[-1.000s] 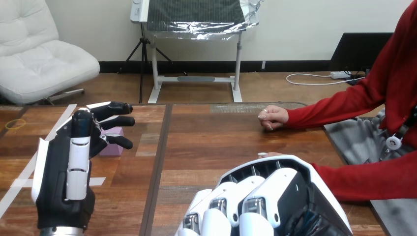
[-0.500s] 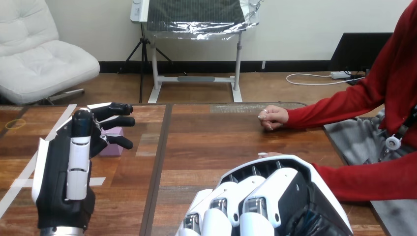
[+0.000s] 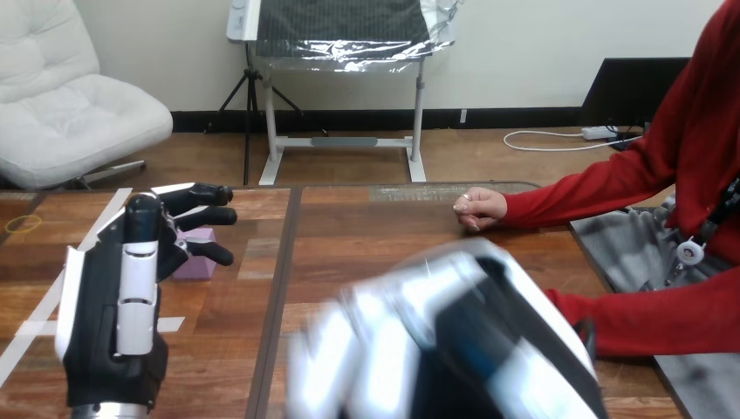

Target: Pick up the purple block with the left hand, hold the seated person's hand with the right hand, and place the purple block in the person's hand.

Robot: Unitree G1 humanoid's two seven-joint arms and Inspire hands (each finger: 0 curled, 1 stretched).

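A small purple block point(image 3: 194, 265) lies on the wooden table at the left, partly behind my left hand point(image 3: 113, 323). That hand is raised in front of the block with its fingers straight, their tips just over it, and holds nothing. My right hand point(image 3: 454, 349) is a big blur low in the middle, with its curled fingers towards me. The person's hand point(image 3: 476, 208) rests on the table as a loose fist at the far middle, well apart from both my hands. The person's other red-sleeved forearm point(image 3: 663, 319) lies at the right, beside my right hand.
White tape strips point(image 3: 35, 325) mark the table at the left. A dark seam point(image 3: 276, 279) runs down the table between the block and the person's side. Grey cloth point(image 3: 628, 249) lies at the right edge.
My right hand has moved slightly to the left and is now blurred. The whole picture shifted slightly. My left hand, the block and the person's fist keep their places.
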